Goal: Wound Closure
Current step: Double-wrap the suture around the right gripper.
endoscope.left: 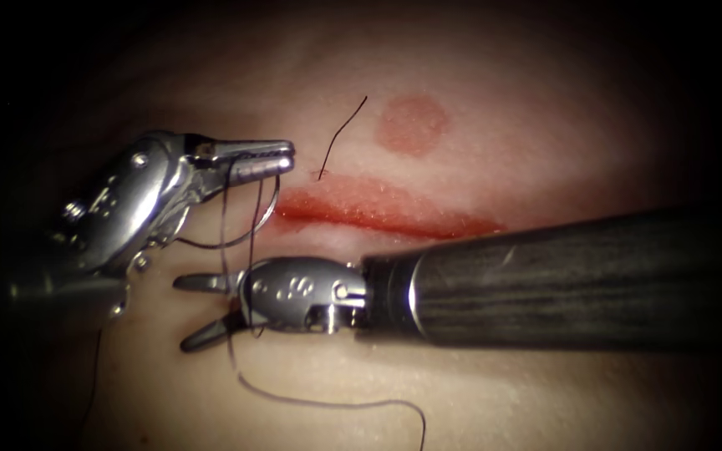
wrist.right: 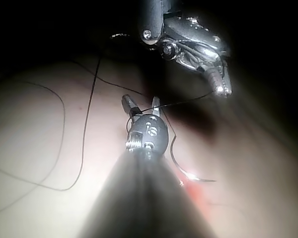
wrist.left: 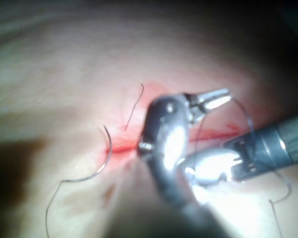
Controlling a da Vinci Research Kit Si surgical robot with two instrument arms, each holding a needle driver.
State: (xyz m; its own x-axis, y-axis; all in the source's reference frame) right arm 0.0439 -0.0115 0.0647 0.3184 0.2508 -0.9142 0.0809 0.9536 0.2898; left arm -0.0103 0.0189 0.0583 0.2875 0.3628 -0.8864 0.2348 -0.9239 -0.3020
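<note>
Left of the cut, left hand seemingly grips thread; right hand open, empty; needle free on tissue

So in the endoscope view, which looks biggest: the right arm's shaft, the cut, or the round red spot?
1. Right arm's shaft, though nearer the camera.
2. Cut.
3. Round red spot.
Left claw holds thread; right claw open, empty; needle free by the cut's left end.
</note>
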